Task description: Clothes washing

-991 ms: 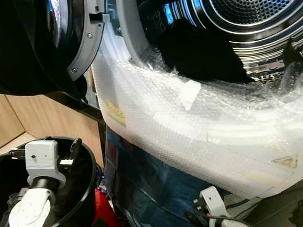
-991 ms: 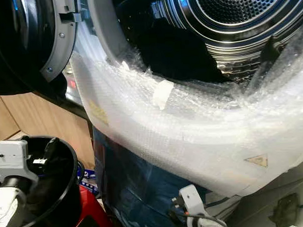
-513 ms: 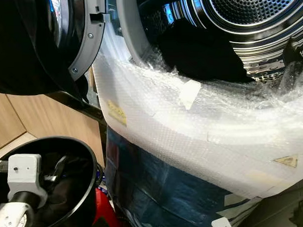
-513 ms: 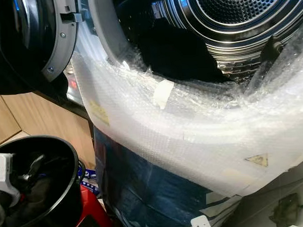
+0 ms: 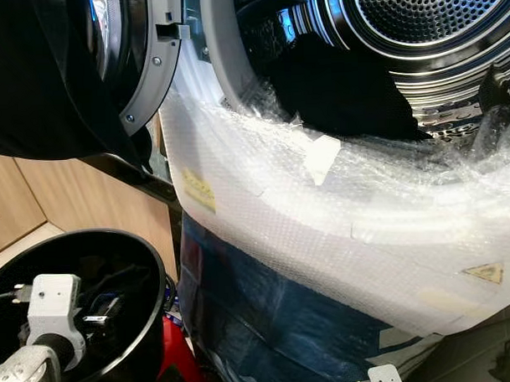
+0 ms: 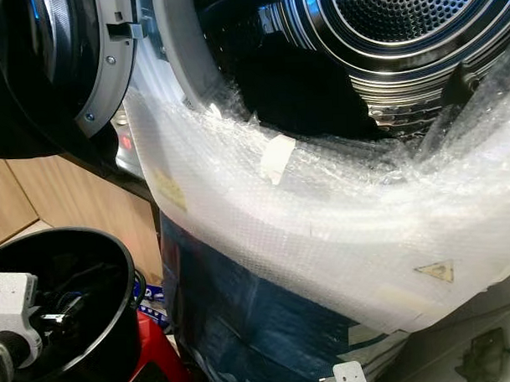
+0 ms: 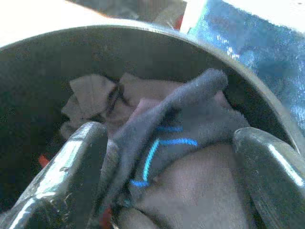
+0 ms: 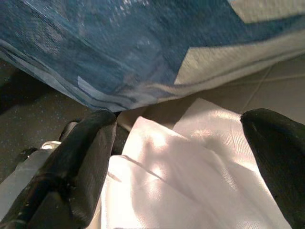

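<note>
- Two black fingers (image 7: 71,176) of the left gripper (image 7: 167,176) stand wide apart inside the black bucket (image 5: 149,270), down among the clothes; they hold nothing.
- Between them lies a dark sock (image 7: 171,129) with blue stripes, on top of a grey-brown garment (image 7: 200,191).
- The right gripper (image 8: 176,167) hangs low, its fingers (image 8: 81,157) spread wide and empty over a white sheet (image 8: 190,171) on the floor, just beside the blue wrapping (image 8: 119,52).
- The bucket stands on the floor to the left of the washer (image 5: 340,238), with a red thing (image 6: 156,362) just beside it.
- The washer's front is wrapped in bubble wrap (image 5: 323,222) above and blue film (image 5: 260,325) below.
- Its door (image 5: 108,62) is swung open to the left.
- A dark garment (image 5: 344,96) lies in the steel drum (image 5: 434,34), at the lip of the opening.
</note>
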`<state>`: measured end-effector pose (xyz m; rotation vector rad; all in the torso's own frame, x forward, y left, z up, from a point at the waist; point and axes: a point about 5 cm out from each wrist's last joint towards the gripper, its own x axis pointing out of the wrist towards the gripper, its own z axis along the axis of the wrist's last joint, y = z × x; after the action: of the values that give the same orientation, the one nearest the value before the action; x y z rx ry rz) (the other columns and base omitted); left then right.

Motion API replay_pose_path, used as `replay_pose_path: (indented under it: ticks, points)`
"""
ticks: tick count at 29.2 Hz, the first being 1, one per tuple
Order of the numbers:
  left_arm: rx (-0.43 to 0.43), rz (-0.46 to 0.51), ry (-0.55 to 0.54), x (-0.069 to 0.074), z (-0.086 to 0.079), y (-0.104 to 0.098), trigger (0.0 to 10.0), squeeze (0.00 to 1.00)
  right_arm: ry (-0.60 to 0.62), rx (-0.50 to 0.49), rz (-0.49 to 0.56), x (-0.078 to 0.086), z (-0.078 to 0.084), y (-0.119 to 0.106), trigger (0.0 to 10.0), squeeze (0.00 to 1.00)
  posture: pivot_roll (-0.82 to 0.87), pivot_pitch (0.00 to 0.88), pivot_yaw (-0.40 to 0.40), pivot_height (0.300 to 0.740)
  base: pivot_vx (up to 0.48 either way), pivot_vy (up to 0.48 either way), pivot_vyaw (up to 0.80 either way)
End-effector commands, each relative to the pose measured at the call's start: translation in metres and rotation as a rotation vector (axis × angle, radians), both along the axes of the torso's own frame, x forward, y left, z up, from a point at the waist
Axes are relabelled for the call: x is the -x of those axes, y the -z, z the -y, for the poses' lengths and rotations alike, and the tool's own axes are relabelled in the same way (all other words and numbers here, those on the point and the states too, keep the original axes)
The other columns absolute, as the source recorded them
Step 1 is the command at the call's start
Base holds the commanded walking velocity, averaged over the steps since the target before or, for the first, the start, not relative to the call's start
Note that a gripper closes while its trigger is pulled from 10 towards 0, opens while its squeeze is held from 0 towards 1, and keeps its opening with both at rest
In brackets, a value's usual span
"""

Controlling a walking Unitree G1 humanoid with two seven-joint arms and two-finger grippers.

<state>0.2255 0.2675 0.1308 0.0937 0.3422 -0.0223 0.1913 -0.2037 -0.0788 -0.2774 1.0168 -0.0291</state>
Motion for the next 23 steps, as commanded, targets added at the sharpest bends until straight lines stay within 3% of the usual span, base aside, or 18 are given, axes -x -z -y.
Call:
replay_pose_path:
  ticks: [1,7,8,9,15,23]
  points:
    - [-0.017,0.017,0.033,-0.001,-0.001,-0.007,10.0,1.00,0.012,0.007,-0.007,0.003,0.003,0.001,10.0,0.00,0.22,0.049,-0.111,0.740,0.000,0.000,0.00]
    - [-0.083,0.047,0.065,0.012,-0.014,-0.030,10.0,1.00,0.041,0.010,-0.008,0.007,0.009,0.002,10.0,0.00,0.23,0.070,-0.117,0.740,0.000,0.000,0.00]
    - [-0.105,0.041,0.052,0.015,-0.018,-0.033,10.0,0.68,0.045,0.012,-0.009,0.007,0.010,0.002,10.0,0.00,0.24,0.072,-0.118,0.740,0.000,0.000,0.00]
    - [-0.129,0.029,0.031,0.019,-0.023,-0.036,10.0,0.00,0.047,0.014,-0.009,0.007,0.011,0.002,10.0,0.00,0.24,0.076,-0.121,0.740,0.000,0.000,0.00]
    - [-0.196,-0.103,-0.146,0.033,-0.051,-0.027,10.0,0.00,0.014,0.030,-0.014,0.006,0.012,0.001,10.0,0.00,0.25,0.082,-0.133,0.740,0.000,0.000,0.00]
    - [-0.160,-0.131,-0.191,0.022,-0.043,-0.010,10.0,0.00,0.011,0.030,0.000,0.003,0.012,-0.001,10.0,0.00,0.22,0.084,-0.137,0.740,0.000,0.000,0.00]
